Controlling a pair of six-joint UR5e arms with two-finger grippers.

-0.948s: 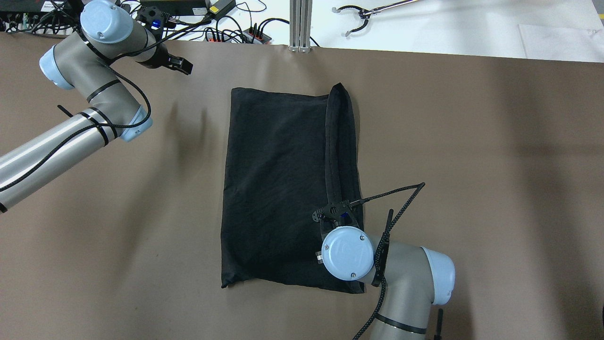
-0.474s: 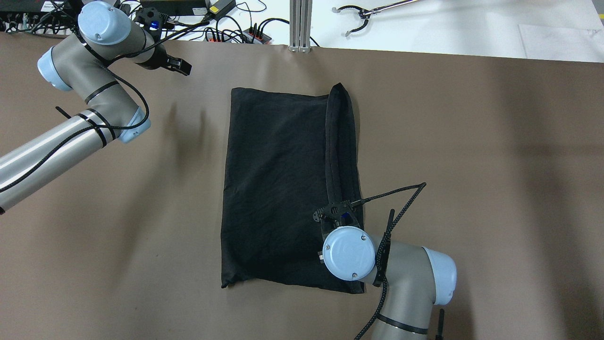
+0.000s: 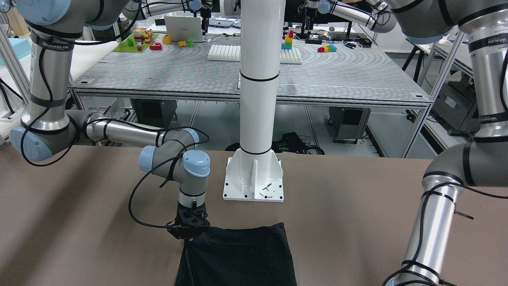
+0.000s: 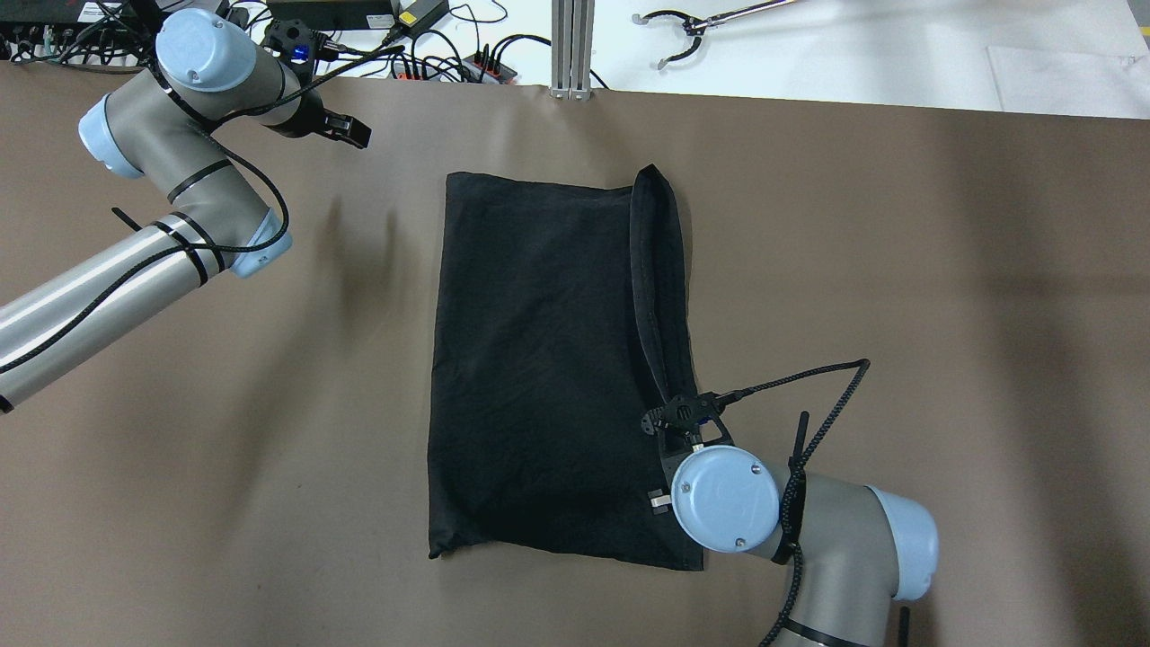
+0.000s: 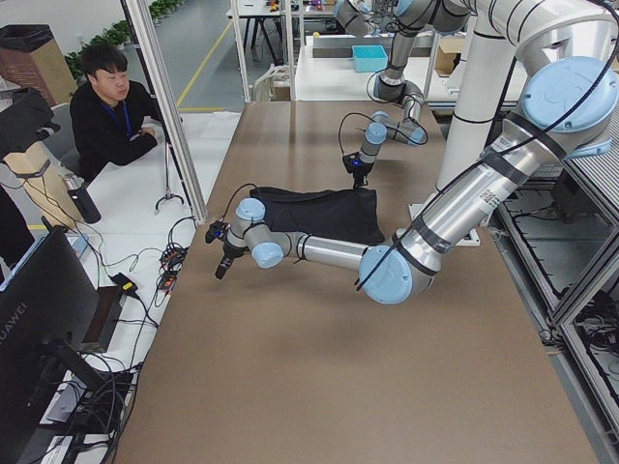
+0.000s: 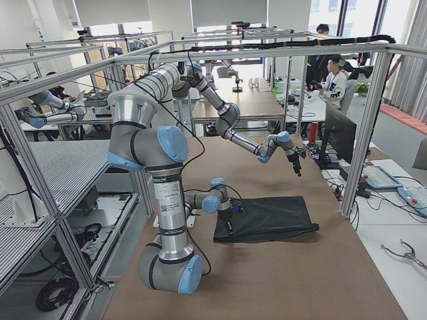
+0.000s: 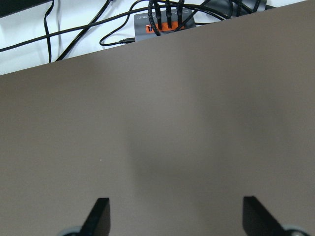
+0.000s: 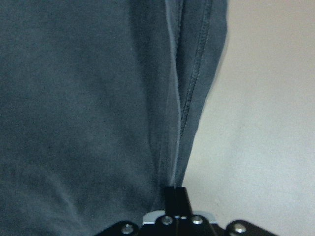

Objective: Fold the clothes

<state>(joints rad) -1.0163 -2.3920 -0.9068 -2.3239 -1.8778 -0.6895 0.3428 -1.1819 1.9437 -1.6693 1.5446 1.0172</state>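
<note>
The black garment (image 4: 539, 359) lies folded in a tall rectangle at the table's middle, with a raised hemmed fold along its right edge (image 4: 656, 270). It also shows in the front view (image 3: 242, 258) and the right wrist view (image 8: 88, 98). My right gripper (image 4: 676, 436) points down at the near end of that fold. In the right wrist view its fingers (image 8: 175, 194) are shut on the hemmed fold. My left gripper (image 4: 346, 130) hovers near the far left edge, away from the garment. In the left wrist view it (image 7: 177, 216) is open and empty over bare table.
A power strip with cables (image 7: 165, 24) lies just past the far table edge near my left gripper. An aluminium post (image 4: 572, 45) stands at the far edge. The white column base (image 3: 254, 178) stands at the robot's side. A person (image 5: 111, 106) sits beyond the far edge.
My right gripper has moved right and toward the robot, dragging the garment's right fold and the garment slightly with it. The left arm has shifted only a little.
</note>
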